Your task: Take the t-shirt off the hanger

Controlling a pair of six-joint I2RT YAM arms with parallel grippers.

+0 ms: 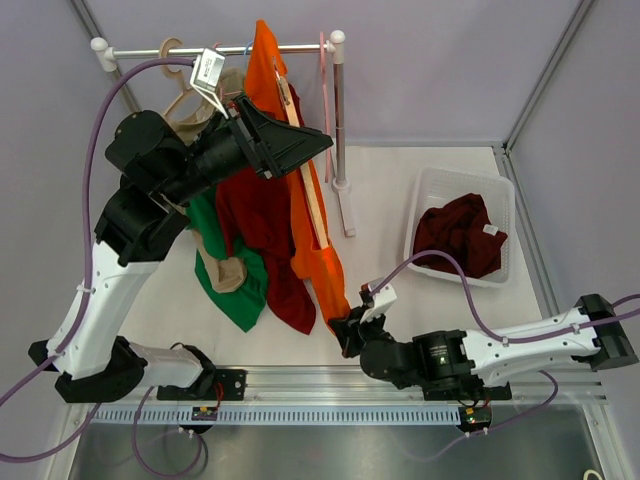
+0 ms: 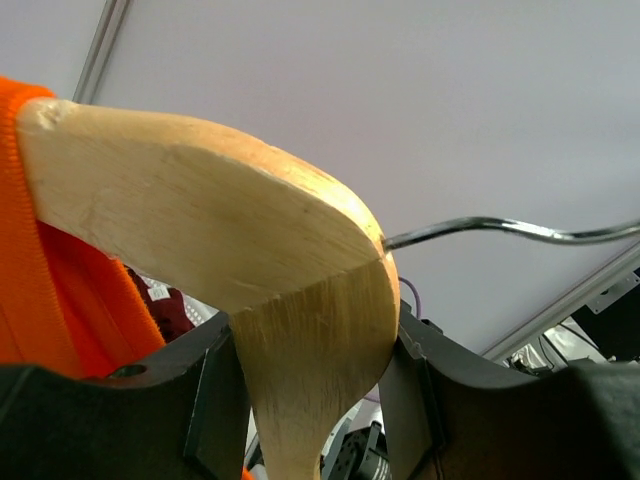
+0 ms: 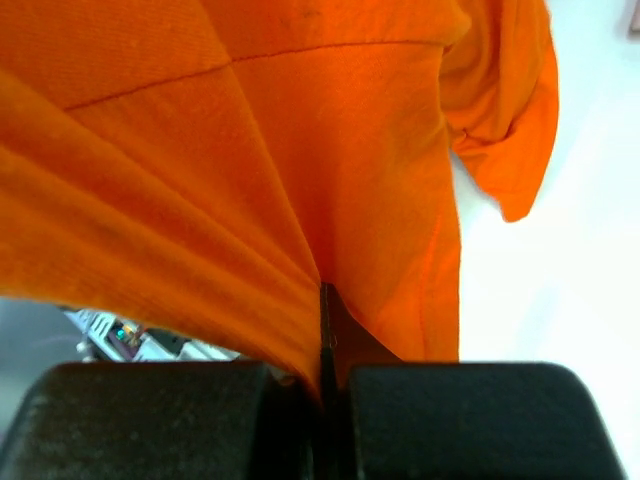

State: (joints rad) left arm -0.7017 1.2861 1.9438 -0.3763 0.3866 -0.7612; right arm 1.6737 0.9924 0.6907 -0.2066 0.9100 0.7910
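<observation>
An orange t-shirt (image 1: pixel 315 250) hangs from a wooden hanger (image 1: pixel 311 200) below the rack rail. High up, my left gripper (image 1: pixel 296 128) is shut on the hanger. In the left wrist view the wood (image 2: pixel 220 230) fills the space between both pads, and the left gripper (image 2: pixel 310 400) pinches its neck. The metal hook (image 2: pixel 500 228) runs off to the right, and orange fabric (image 2: pixel 60 300) covers the hanger's left arm. Near the table's front edge my right gripper (image 1: pixel 345 325) is shut on the t-shirt's sleeve. In the right wrist view, cloth (image 3: pixel 250 150) fans up taut from the right gripper (image 3: pixel 325 375).
The rack rail (image 1: pixel 215 47) and its upright pole (image 1: pixel 340 120) stand at the back. A dark red garment (image 1: pixel 260 230) and a green one (image 1: pixel 225 290) hang left of the orange shirt. A white basket (image 1: pixel 432 185) at the right holds a maroon garment (image 1: pixel 460 235).
</observation>
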